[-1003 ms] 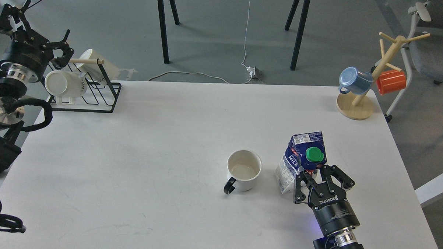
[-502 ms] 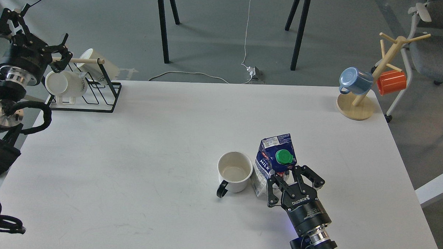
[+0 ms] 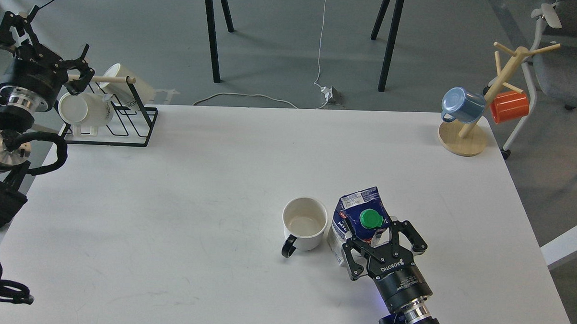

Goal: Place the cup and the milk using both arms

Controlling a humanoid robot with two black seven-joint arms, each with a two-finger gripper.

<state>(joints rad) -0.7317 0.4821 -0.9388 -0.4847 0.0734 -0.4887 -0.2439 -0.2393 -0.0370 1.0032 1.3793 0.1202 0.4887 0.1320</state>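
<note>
**A:** ok so where are we at? The cup [image 3: 305,223] is sitting upright on the white table [image 3: 196,187], right of centre, black handle pointing back toward the robot. Nothing is holding it, so that half looks done to me.

**B:** yeah agreed. The milk [image 3: 358,221] is the step in hand. The carton stands just right of the cup, very close, maybe touching, can't really tell from up here. The right gripper [image 3: 382,243] has its fingers either side of the carton's lower body, opening to let go of it as far as I can see, green cap poking out above them.

**A:** is the carton down on the table though?

**B:** looks like it's at or nearly at the surface, but the gripper hides the base so I wouldn't swear to it. It also leans a bit.

**A:** and the left gripper [image 3: 47,53]?

**B:** way off at the far left by the black mug rack [image 3: 126,123], fingers spread, holding nothing.

**A:** so next move?

**B:** my guess: settle the carton flat, finish opening the fingers, then back straight out toward the robot. Swing sideways and it clips the cup or tips that tall carton.
</note>
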